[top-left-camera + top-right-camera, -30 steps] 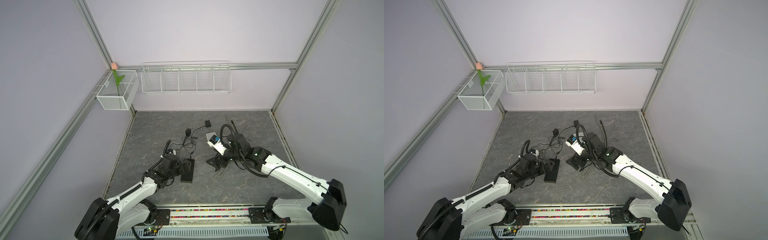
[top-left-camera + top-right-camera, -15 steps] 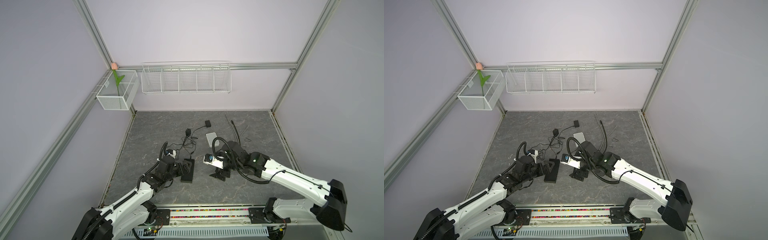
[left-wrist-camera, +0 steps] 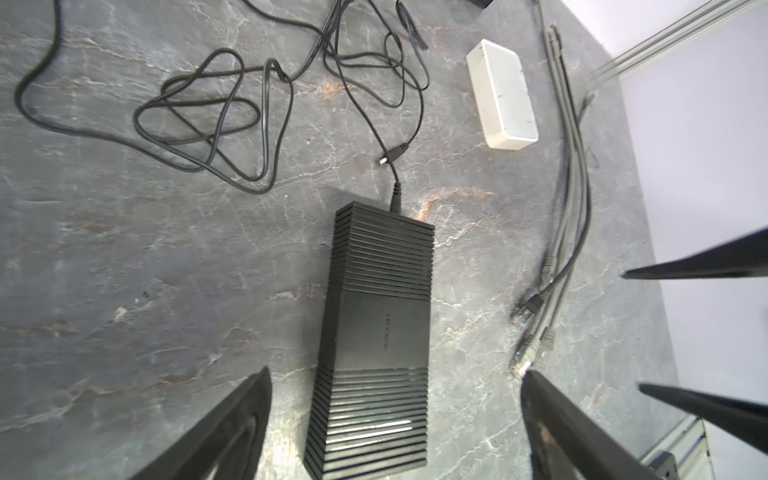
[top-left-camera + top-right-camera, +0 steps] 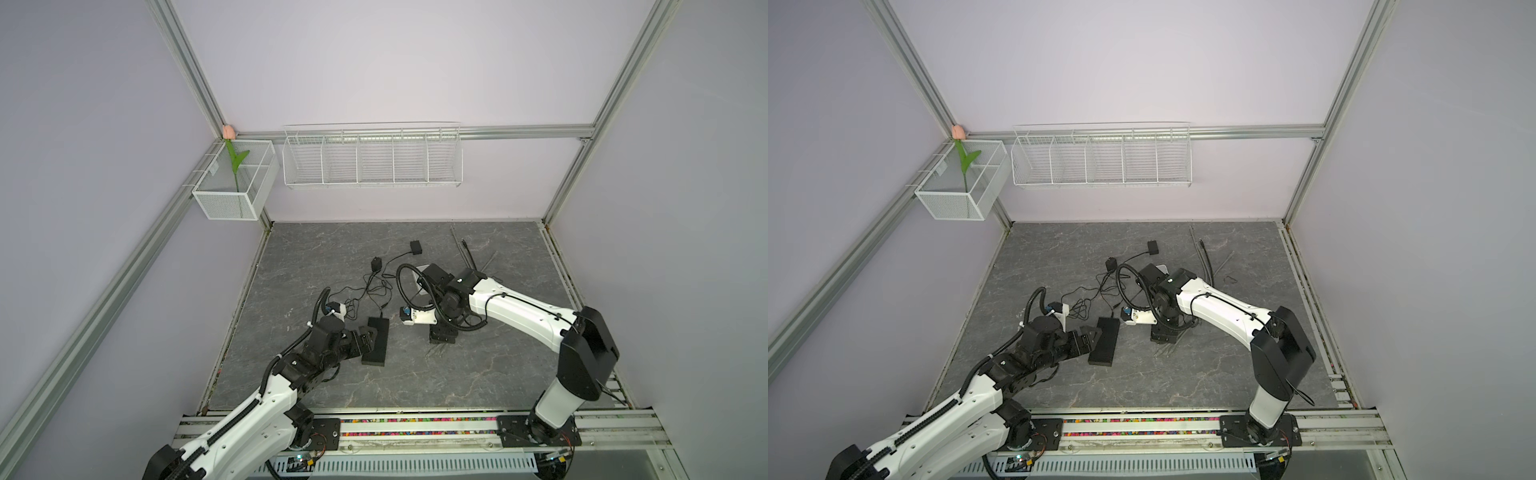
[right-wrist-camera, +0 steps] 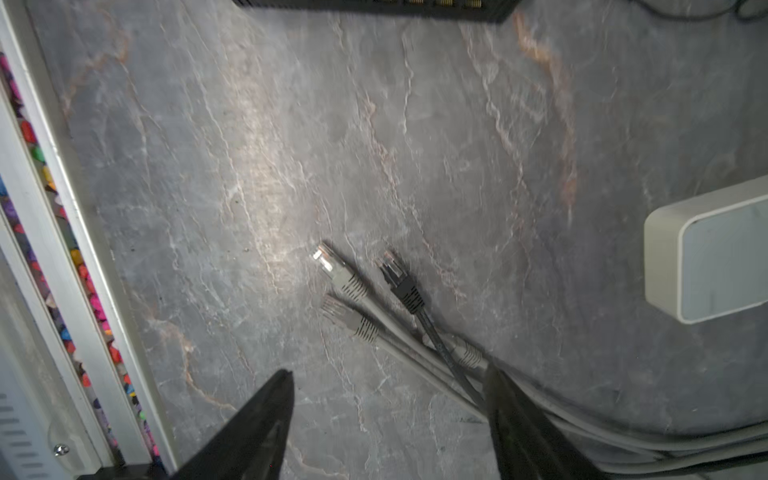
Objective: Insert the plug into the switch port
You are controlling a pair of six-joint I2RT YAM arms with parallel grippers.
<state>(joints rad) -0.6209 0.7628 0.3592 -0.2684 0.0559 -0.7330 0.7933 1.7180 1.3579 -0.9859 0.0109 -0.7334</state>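
Plug ends of four network cables lie loose on the grey, marble-veined tabletop. I see a pale grey plug with a clear tip, two more grey plugs near it and a black plug alongside, all pointing roughly the same way. None of them sits in a port.

My right gripper hovers over their cables with its fingers spread apart and nothing clamped. The cable bundle runs close past one finger, and I cannot tell whether it touches.

The black ribbed rectangular plastic switch lies flat on the table, clear of the plugs, which rest off to its side nearer the right arm. In the right wrist view its row of ports just shows at the frame edge. A thin black power lead enters one short end of the switch.

My left gripper is also spread wide, one finger on either side of the switch and neither pressing on it.

A white rounded plastic box sits farther back on the table, apart from the switch.
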